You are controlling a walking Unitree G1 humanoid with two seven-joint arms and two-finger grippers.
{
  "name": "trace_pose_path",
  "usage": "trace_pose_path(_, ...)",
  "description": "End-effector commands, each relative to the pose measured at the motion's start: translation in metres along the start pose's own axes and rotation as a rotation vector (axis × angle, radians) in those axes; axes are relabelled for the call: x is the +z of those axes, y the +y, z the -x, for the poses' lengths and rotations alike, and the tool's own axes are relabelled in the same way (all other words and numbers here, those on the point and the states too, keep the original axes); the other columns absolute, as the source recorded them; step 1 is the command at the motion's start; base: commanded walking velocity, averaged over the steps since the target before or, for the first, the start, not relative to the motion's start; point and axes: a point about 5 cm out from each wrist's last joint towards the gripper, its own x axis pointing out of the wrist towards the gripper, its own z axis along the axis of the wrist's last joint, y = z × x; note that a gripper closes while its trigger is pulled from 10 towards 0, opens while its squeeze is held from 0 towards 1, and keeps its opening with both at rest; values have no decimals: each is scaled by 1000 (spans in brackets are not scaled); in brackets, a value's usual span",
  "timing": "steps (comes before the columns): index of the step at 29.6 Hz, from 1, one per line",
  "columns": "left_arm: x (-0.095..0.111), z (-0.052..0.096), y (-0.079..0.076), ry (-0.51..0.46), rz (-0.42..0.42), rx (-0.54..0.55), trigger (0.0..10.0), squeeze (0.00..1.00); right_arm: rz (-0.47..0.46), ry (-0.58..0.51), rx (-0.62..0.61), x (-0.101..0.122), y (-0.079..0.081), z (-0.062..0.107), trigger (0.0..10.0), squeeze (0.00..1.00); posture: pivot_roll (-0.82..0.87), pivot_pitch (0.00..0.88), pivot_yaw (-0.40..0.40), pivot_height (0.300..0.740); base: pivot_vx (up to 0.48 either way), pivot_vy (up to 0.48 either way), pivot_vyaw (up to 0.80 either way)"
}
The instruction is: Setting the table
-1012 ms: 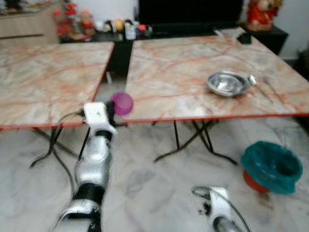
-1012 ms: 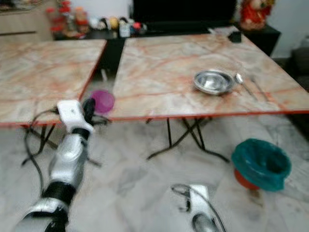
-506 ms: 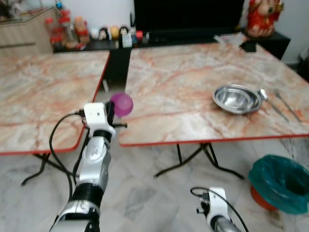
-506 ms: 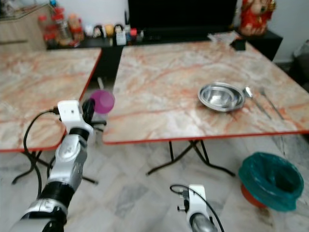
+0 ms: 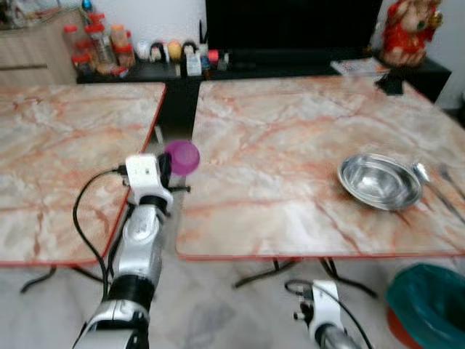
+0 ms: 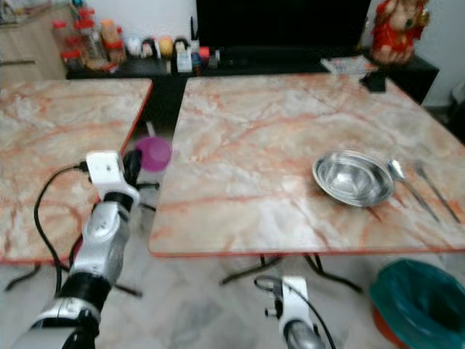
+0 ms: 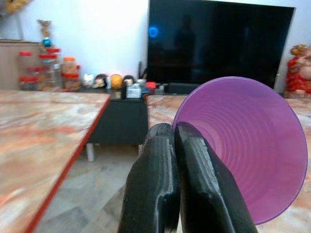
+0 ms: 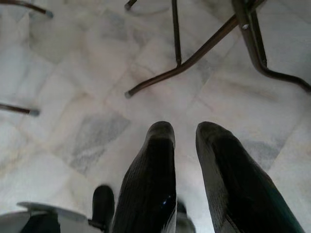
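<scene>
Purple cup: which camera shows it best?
The left wrist view: the cup is large and sharp there, its ribbed inside facing the camera, its rim pinched by the left pincer. Both eye views show it as a small purple disc in the gap between the two tables.

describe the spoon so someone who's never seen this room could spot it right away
Find the right-hand marble table, the one in front of the black TV. Near its right edge sits a steel bowl; the spoon lies just right of it, its round head up by the bowl's rim. Another thin utensil lies further right, but its head is narrow, not rounded.
</scene>
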Motion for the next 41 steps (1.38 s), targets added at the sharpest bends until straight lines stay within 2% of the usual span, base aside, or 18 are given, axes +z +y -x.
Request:
trace_pose_path(1, 3, -3, -8, -9, 8, -22, 10000, 0, -6, -1, -18, 0, -6, 1, 10000, 0, 56, 0, 19, 714, 480, 0, 0)
trace_pose_path(19, 3, -3, -8, -9, 8, -22, 10000, 0, -6, -1, -18, 0, -6, 1, 10000, 0, 56, 0, 19, 714, 480, 0, 0)
trace_pose_path(23, 7, -4, -26, -17, 31, -169, 10000, 0, 9, 28, -7, -6, 0, 1, 10000, 0, 55, 0, 40, 714, 0, -176, 0)
trace_pose_path(35, 7, -2, -26, -18, 40, -188, 10000, 0, 6, 36, -4, -8, 1, 1, 10000, 0, 58, 0, 40, 714, 0, -352, 0)
trace_pose_path(41, 8, -2, -26, -18, 54, -191, 10000, 0, 5, 35, -4, -7, 1, 1, 10000, 0, 58, 0, 41, 714, 0, -40, 0)
